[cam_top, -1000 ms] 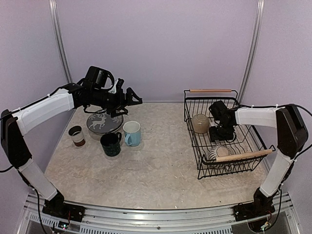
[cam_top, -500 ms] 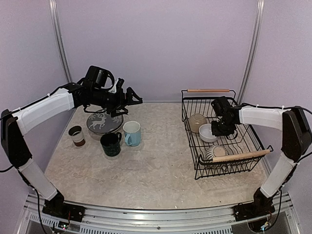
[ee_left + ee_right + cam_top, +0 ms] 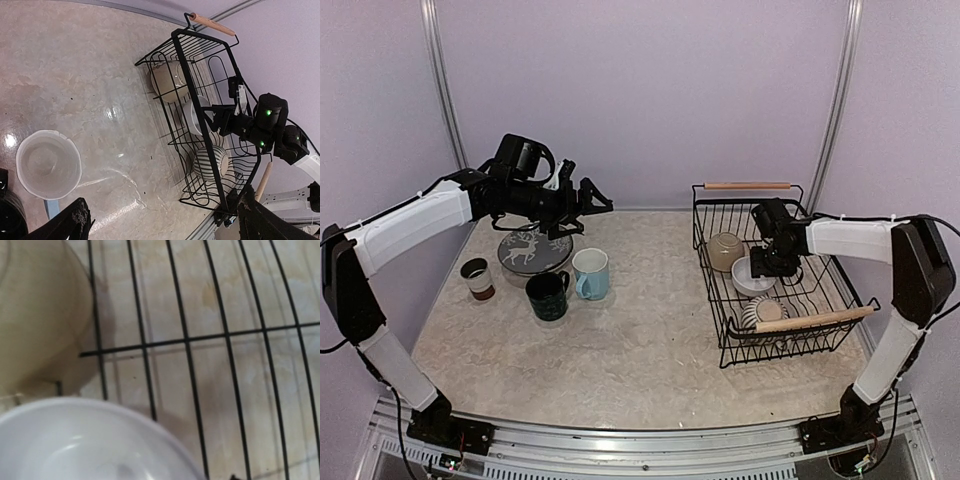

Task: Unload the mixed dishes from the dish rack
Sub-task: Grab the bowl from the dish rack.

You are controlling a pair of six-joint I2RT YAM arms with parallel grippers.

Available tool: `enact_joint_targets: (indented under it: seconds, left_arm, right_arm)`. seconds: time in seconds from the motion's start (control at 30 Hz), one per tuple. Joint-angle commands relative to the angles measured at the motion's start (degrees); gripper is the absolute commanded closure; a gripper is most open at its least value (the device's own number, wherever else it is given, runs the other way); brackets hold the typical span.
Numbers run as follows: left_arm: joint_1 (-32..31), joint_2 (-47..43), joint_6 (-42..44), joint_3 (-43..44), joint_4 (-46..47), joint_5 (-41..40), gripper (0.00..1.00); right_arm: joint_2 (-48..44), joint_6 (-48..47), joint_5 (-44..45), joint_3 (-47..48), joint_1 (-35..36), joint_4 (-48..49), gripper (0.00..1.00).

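Note:
The black wire dish rack (image 3: 825,285) with wooden handles stands at the right. My right gripper (image 3: 767,263) is inside it, part open at the rim of a white bowl (image 3: 752,277), which fills the lower left of the right wrist view (image 3: 85,445). A beige bowl (image 3: 725,250) and a striped grey bowl (image 3: 761,313) also lie in the rack. My left gripper (image 3: 588,203) is open and empty above the deer-pattern plate (image 3: 533,250). The brown-white cup (image 3: 477,277), dark green mug (image 3: 548,295) and light blue mug (image 3: 590,273) stand on the table at the left.
The left wrist view shows the rack (image 3: 182,55) from the side, with the beige bowl (image 3: 167,80), white bowl (image 3: 192,116) and striped bowl (image 3: 210,161) inside, and the light blue mug (image 3: 48,164) below. Walls close in behind and on both sides.
My right gripper has drawn the white bowl up into view beside the beige bowl, and the rack has shifted slightly left. The left arm has not moved.

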Motion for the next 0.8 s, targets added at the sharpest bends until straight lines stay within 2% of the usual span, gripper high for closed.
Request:
enact_joint_targets:
  seconds: [0.0,0.07,0.23,0.47,0.77]
  left_arm:
    - [-0.2,0.9,-0.2,1.6,-0.5,0.9,0.02]
    - [-0.2,1.0,-0.2,1.6,-0.6,1.1,0.02]
    - [-0.2,0.9,0.2,1.8,-0.8,0.8,0.01]
    - [-0.2,0.9,0.6,1.9,-0.7,0.9,0.01]
    - [-0.3,2.4,1.2,3.0,-0.3,4.9,0.01]
  right_arm:
    - [3.7,0.6,0.1,1.2,-1.7,-0.3,0.43]
    - [4.8,0.5,-0.2,0.9,-2.0,0.1,0.45]
    - [5.3,0.5,-1.4,0.6,-2.1,1.6,0.71]
    - [0.6,0.8,-0.3,0.6,-2.1,1.1,0.99]
    - [-11.2,0.4,-0.5,-2.2,-2.1,2.7,1.0]
